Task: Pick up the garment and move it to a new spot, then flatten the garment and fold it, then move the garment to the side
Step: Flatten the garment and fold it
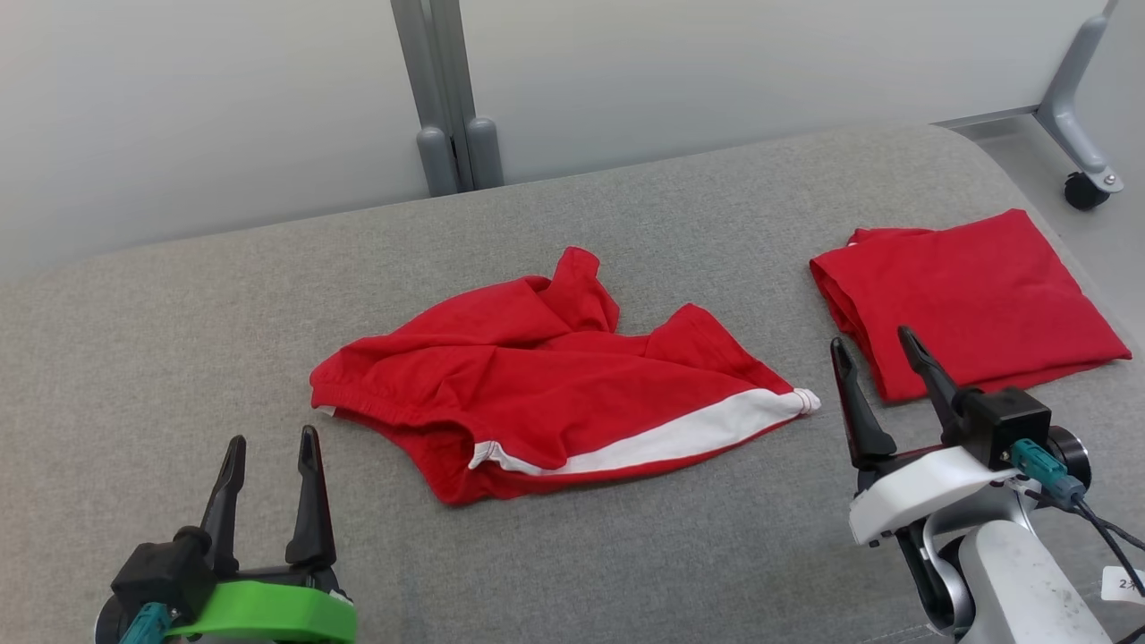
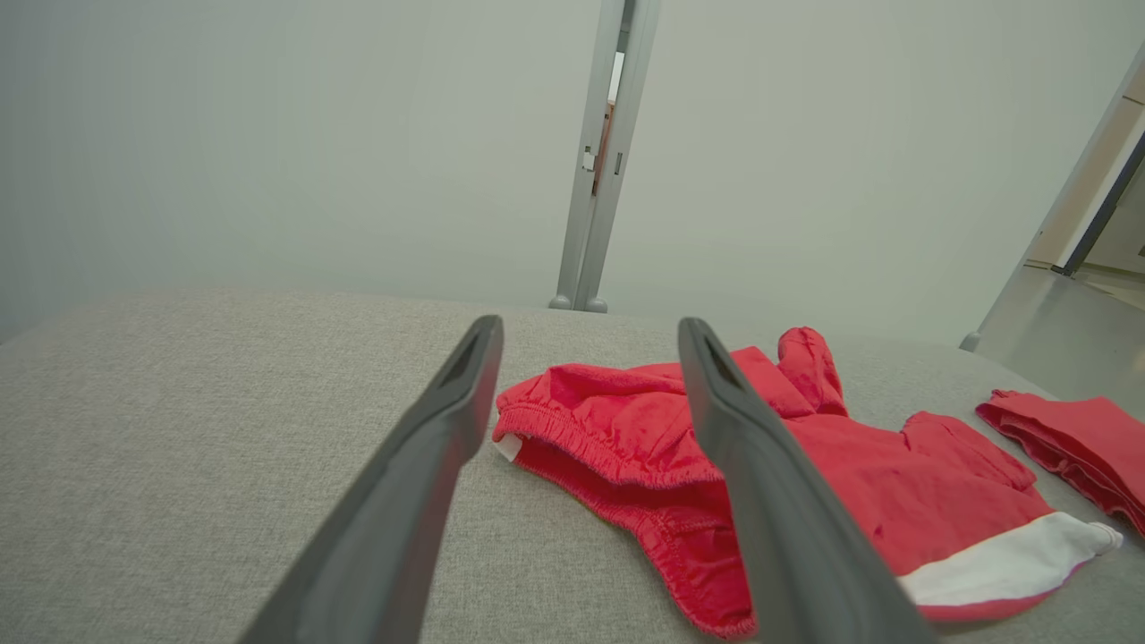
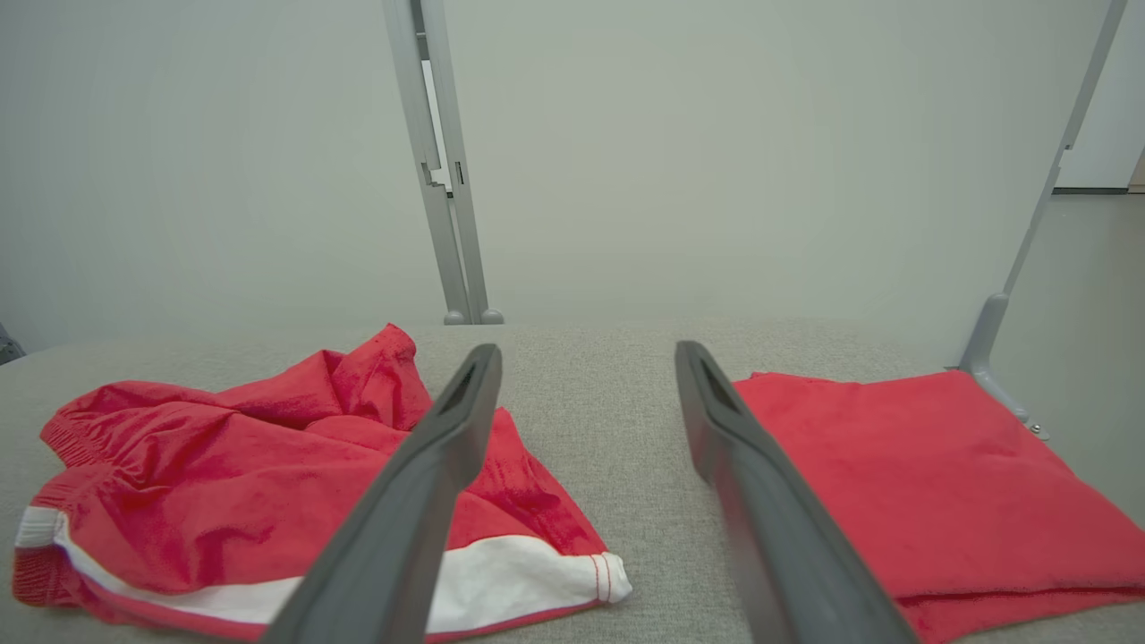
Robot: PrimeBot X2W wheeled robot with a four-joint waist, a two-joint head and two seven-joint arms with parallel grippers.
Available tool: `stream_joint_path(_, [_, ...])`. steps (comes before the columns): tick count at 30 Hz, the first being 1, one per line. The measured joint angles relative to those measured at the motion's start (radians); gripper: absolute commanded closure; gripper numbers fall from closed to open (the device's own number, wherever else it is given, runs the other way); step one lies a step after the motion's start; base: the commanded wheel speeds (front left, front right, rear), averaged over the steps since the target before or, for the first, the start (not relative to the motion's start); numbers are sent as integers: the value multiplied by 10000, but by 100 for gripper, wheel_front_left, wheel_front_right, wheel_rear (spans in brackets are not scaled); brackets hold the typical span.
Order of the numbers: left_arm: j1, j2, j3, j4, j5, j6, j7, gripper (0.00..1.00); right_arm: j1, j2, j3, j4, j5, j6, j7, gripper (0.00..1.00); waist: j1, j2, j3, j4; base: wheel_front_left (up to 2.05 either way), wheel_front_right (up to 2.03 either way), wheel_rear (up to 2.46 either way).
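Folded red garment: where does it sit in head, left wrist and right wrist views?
Head view: folded garment on the right side, mid-height.
Left wrist view: folded garment at the right edge, cut off.
Right wrist view: folded garment at lower right.
Shared landmark: grey post at the wall behind.

garment: soft matt cloth (creased); cushion: coarse woven fabric, matt grey
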Motion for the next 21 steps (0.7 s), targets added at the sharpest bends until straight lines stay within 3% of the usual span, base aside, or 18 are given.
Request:
stream_joint_path(9, [116,0,36,159,-107,48,0,0,-34,-82,623,50,284,0,-40,0,0,0,-105,122,0,0,0])
stream_joint_path(21, [157,0,173,136,-121,46,0,0,-63,-75,541,151,286,0,13,0,0,0,-100,207,0,0,0])
